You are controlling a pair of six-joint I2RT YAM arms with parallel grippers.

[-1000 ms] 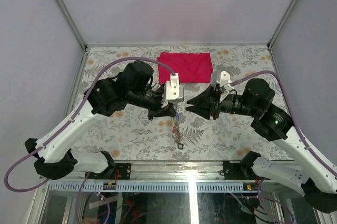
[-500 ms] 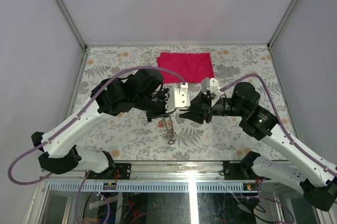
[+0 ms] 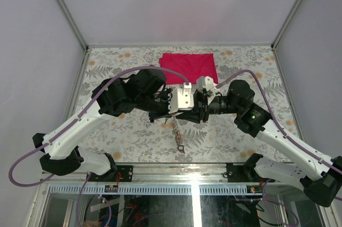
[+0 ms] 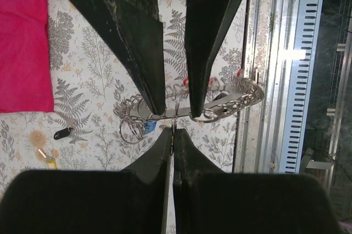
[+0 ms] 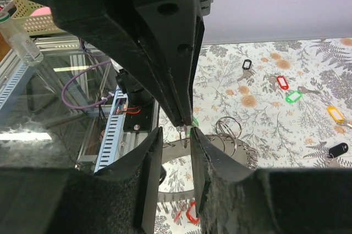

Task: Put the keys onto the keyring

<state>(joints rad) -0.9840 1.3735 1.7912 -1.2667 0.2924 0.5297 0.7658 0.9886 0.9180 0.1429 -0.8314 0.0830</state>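
Steel keyring [image 4: 231,99] hangs above the table [image 3: 133,136], pinched in your tightly closed left gripper [image 4: 172,135] | right gripper [image 5: 175,132] half-spread, straddling it, gripping nothing | coloured-tag keys [image 5: 282,82] lie loose on the table | risk: fingertips crowd together; a nudge could twist the ring or knock it free.

A robotics lab cell — white panel walls [image 3: 176,2], aluminium frame posts [image 3: 64,9], slotted cable duct [image 3: 149,188].
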